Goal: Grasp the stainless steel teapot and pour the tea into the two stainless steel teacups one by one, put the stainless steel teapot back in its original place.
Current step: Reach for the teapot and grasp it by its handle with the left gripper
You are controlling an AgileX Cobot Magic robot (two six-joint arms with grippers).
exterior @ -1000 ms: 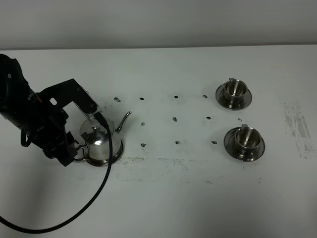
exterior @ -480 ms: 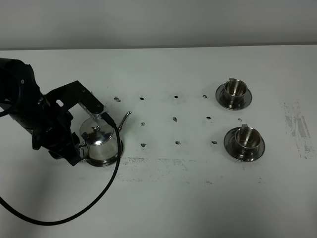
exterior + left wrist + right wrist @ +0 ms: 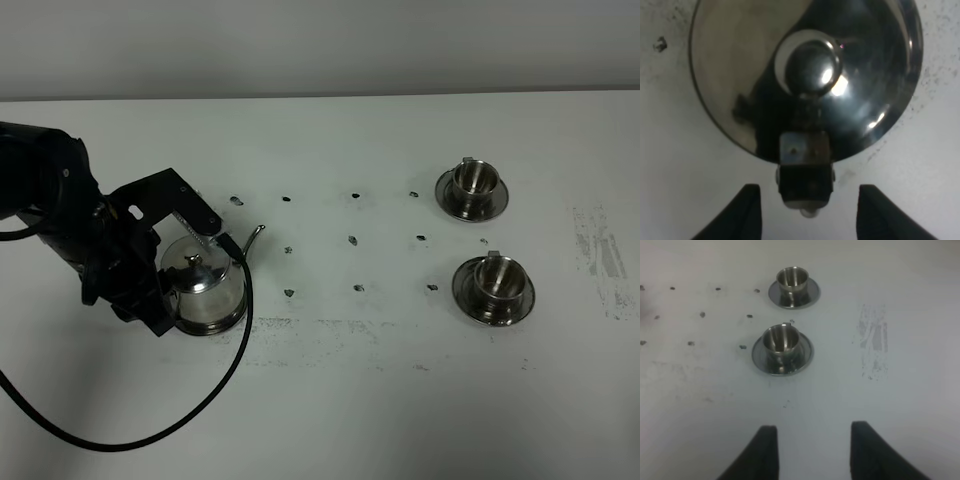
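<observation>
Scuffed white table point(image 3: 400, 400), squat mirror-bright steel teapot point(image 3: 205, 290), left end effector point(image 3: 808, 200) unclenched around its handle point(image 3: 805, 172).

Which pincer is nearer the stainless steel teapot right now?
Left. The left pincer sits open at the stainless steel teapot handle, a finger on each side. The right pincer is open, facing the two teacups, teapot outside its view.

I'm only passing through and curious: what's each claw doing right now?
Left claw: open, its tips either side of the handle of the stainless steel teapot, not closed on it.
Right claw: open, holding nothing.
</observation>
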